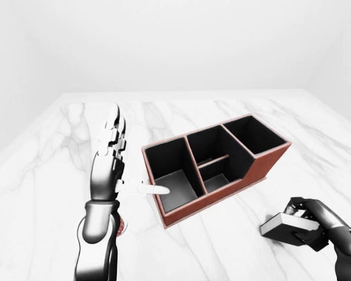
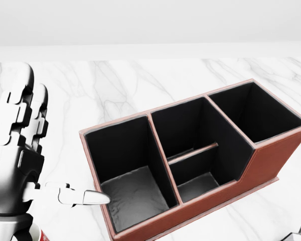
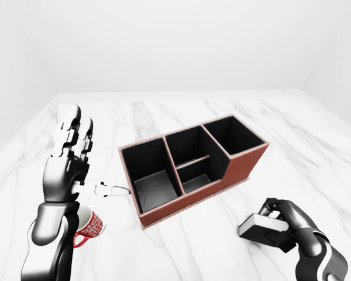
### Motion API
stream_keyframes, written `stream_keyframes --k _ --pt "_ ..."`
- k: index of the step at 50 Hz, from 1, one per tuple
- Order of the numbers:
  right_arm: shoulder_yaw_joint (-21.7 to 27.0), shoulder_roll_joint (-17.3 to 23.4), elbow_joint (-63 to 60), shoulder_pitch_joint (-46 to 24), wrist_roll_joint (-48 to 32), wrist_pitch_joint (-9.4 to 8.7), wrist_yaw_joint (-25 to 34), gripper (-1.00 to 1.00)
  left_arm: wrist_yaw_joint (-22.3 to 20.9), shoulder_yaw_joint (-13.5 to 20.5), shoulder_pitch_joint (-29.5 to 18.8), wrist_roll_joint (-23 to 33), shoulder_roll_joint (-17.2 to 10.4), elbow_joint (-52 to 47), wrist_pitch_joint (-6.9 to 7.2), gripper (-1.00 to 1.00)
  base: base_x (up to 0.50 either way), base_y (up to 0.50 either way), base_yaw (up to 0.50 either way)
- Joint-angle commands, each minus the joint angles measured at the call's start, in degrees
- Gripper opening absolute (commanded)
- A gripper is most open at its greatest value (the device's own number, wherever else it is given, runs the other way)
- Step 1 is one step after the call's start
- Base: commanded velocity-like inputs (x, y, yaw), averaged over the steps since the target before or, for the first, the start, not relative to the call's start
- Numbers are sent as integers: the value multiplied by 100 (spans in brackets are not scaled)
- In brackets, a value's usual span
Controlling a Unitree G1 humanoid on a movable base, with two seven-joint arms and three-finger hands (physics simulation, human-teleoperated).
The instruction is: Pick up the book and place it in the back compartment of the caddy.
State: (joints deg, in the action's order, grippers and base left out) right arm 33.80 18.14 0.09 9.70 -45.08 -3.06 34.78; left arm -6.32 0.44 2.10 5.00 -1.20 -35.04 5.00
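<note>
The caddy (image 1: 222, 202) is red-brown with black insides and stands mid-table, with one large compartment at its left end, a divided middle one and a taller one at its upper right end. The book (image 3: 256, 228) is dark with a white page edge, low over the table, right of and below the caddy. My right hand (image 3: 276, 218) is shut on it, fingers wrapped over its top. My left hand (image 1: 126, 161) is open and empty, held upright just left of the caddy, its thumb pointing at the caddy's left wall.
A red patterned mug (image 3: 89, 225) stands on the white marble table (image 1: 47, 175), below my left forearm. The table's far edge runs along the top of the views, with a plain white wall behind it.
</note>
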Motion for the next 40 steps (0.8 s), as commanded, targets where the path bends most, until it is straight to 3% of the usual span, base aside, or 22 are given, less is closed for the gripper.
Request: stream_keyframes --k 1,11,22,40 --pt "-88 -90 -22 44 25 -76 22 -100 0 -4 9 -3 2 7 0 100 0 0 0" --pt "-82 -209 -523 38 -47 -193 217 -100 2 10 -10 -11 0 1 0 100 0 0 0" --pt "-38 -338 -1195 -2 -175 -194 522 -100 12 -15 8 4 3 6 0 100 0 0 0" --pt "-57 -145 -2182 -456 -412 -194 522 -100 13 -30 26 21 7 88 0 100 0 0 0"
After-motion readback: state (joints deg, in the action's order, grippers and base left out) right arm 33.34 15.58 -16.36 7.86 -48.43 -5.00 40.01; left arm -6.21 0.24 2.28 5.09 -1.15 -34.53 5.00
